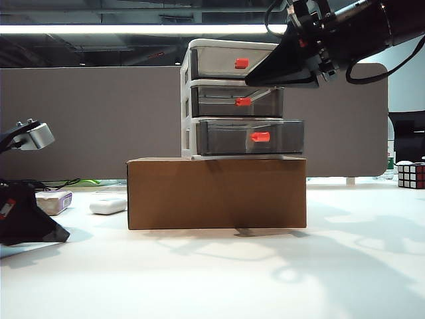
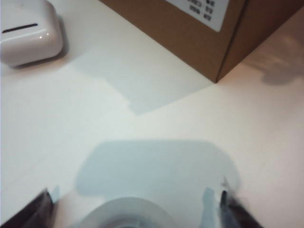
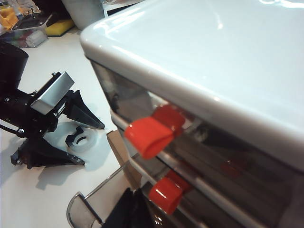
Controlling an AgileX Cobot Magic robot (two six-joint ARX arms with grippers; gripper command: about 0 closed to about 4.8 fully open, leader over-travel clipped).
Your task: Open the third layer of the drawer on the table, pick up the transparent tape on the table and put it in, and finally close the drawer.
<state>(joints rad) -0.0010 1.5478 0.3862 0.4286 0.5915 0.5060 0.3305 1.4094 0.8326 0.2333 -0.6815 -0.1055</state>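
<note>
The drawer (image 1: 232, 100) stands on a brown cardboard box (image 1: 216, 193). Its third layer (image 1: 229, 137) is pulled out, red handle (image 1: 260, 137) forward; the right wrist view shows its open corner (image 3: 78, 209). The transparent tape (image 2: 126, 216) lies on the table (image 1: 212, 279) between the spread fingers of my left gripper (image 2: 134, 195), which is open. The right wrist view shows that gripper (image 3: 92, 142) straddling the tape (image 3: 80, 140). In the exterior view my left gripper (image 1: 46, 229) is low at the far left and hides the tape. My right gripper (image 1: 255, 80) hovers shut at the upper drawers, fingers (image 3: 128, 213) together.
A white oblong bar (image 1: 108, 205) and a purple-labelled block (image 1: 56, 199) lie left of the box. The bar (image 2: 28, 31) is at the top left in the left wrist view. A Rubik's cube (image 1: 412, 176) sits at the far right.
</note>
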